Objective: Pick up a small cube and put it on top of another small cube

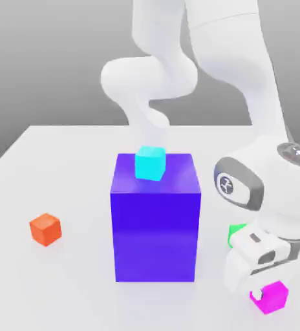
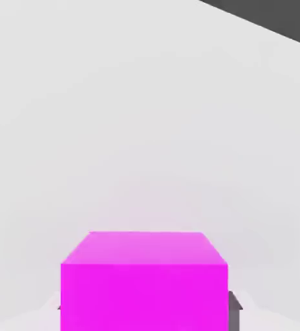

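Pink cube (image 1: 273,297) sits clamped in the pincer (image 1: 264,295) near the bench (image 1: 62,284) edge; lift straight up, keeping it level.
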### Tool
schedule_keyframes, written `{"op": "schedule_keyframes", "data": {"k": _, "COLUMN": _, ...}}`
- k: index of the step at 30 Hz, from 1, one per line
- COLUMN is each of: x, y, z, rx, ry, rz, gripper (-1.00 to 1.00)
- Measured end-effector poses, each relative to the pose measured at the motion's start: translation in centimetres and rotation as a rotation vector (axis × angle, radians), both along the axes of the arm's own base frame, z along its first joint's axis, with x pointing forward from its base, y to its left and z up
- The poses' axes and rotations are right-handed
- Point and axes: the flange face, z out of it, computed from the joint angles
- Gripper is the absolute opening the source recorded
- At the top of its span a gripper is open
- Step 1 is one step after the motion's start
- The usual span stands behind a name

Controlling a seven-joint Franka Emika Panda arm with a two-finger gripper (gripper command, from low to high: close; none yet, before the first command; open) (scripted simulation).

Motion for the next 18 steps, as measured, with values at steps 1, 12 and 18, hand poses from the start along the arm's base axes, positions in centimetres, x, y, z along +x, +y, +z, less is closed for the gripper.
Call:
{"op": "schedule_keyframes", "data": {"k": 1, "x": 0.0, "y": 0.0, "z": 0.9, "rx": 0.001, "ry": 0.000, "rz": -0.001, "gripper": -1.00}}
{"op": "schedule_keyframes", "data": {"k": 12, "x": -7.9, "y": 1.4, "z": 9.4, "rx": 0.006, "ry": 0.012, "rz": 0.090, "gripper": -1.00}}
{"op": "schedule_keyframes", "data": {"k": 18, "x": -14.0, "y": -0.2, "z": 11.0, "rx": 0.001, "ry": 0.006, "rz": 0.134, "gripper": -1.00}}
